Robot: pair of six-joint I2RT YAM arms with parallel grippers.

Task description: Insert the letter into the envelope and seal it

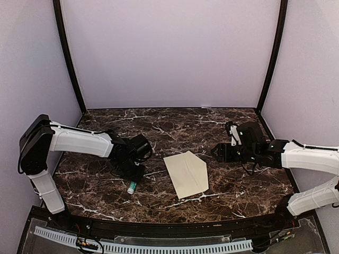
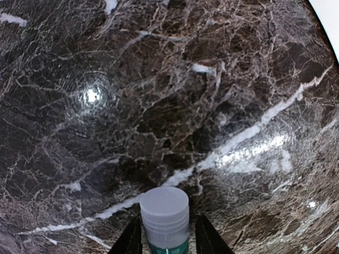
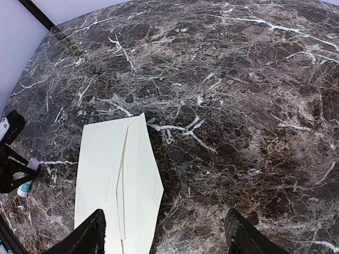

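- Left wrist: the left end effector point(image 2: 168, 241) straddles one glue stick point(image 2: 164, 211), fingers hugging its white cap; I cannot tell whether they pinch it.
- One envelope point(image 1: 185, 173) lies flap-open on the tabletop point(image 1: 238, 180) between both end effectors; no separate letter shows, so it is probably inside.
- The right end effector point(image 3: 167, 238) hangs spread beside the flap.
- This looks like the sealing step; the next move calls for a firm grip, then a lift toward the flap.

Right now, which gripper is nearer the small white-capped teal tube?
Left. The left gripper has its fingers either side of the tube; the right gripper is away across the pale cream paper envelope, by its right edge.
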